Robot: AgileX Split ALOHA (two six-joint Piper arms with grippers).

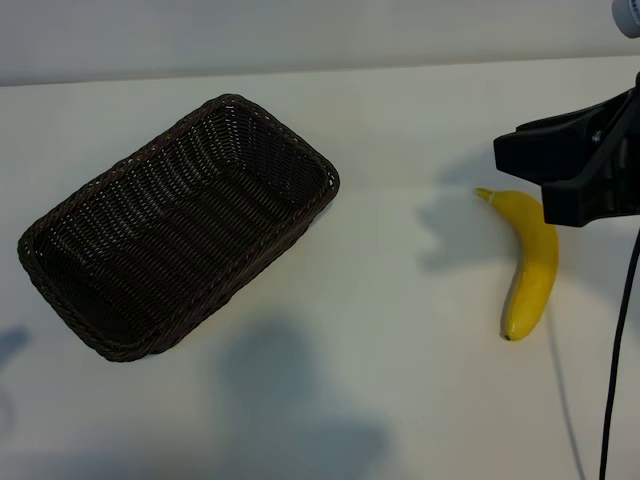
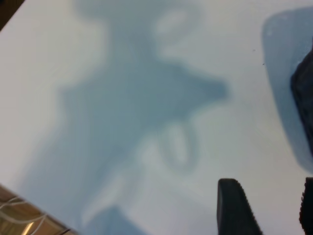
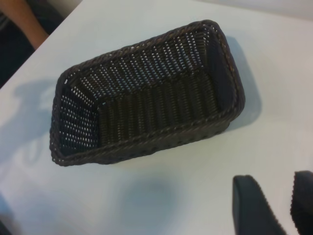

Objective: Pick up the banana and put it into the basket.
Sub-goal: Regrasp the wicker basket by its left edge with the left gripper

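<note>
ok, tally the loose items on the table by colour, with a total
Yellow: 1, the banana
Dark brown: 1, the basket
Total: 2

Banana (image 1: 530, 262): single, bright yellow, unpeeled, gently curved; lies flat on the white desk (image 1: 400, 300), pale stem tip pointing toward the far edge, at the exterior view's right.
Basket (image 1: 178, 228): rectangular, dark brown woven wicker, braided rim, rounded corners; upright, set diagonally, empty, well apart from the banana at that view's left.
</note>
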